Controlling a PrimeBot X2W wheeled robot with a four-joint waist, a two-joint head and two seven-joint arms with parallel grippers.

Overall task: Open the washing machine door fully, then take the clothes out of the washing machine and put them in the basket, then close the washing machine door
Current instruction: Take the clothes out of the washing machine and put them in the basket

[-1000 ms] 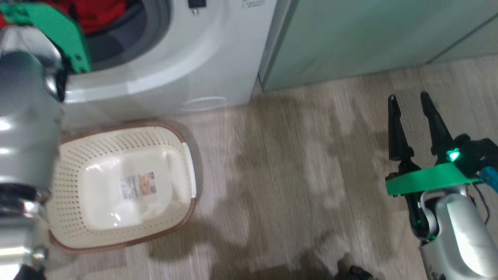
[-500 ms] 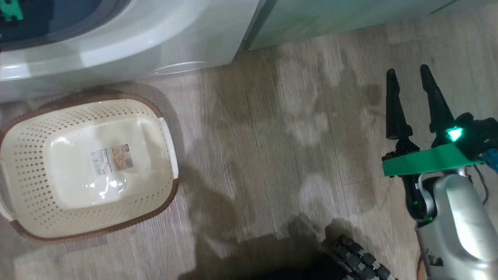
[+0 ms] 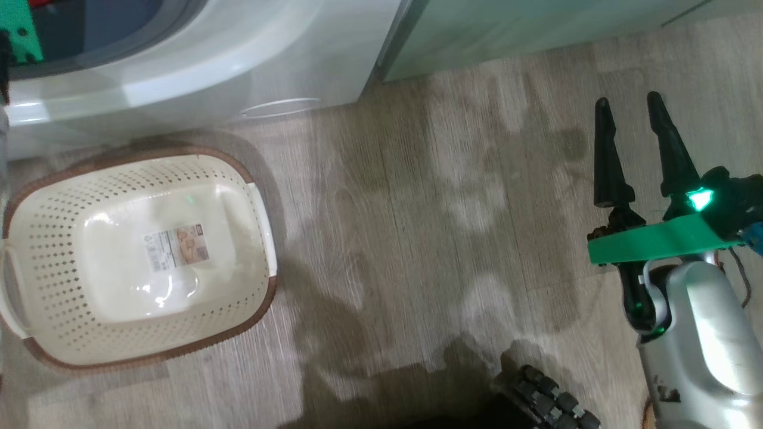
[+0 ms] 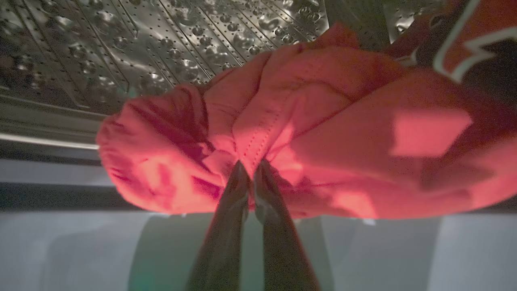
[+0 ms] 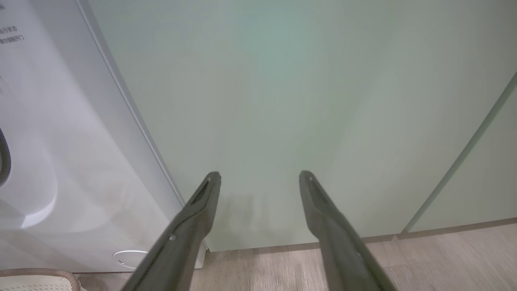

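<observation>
The left wrist view looks into the steel drum (image 4: 161, 40), where the left gripper (image 4: 251, 166) is pinched tight on the red clothes (image 4: 323, 121). The head view gives the basket (image 3: 36, 238) at nine o'clock, the washing machine (image 3: 238, 53) at eleven, and the right gripper (image 3: 627, 99) at three, fingers apart and holding nothing. The floor (image 3: 447, 208) is grey wood-look, with pale green cabinets (image 3: 506, 30) at one.

The clothes (image 4: 307, 133) pinched in the left tool (image 4: 250, 171) run off the picture's edge to the tool's right, their white lettering (image 4: 453, 36) cut short there and blurred. Left of the right tool (image 5: 259, 178), print (image 5: 12, 34) on the washing machine (image 5: 60, 141) is too small to read.
</observation>
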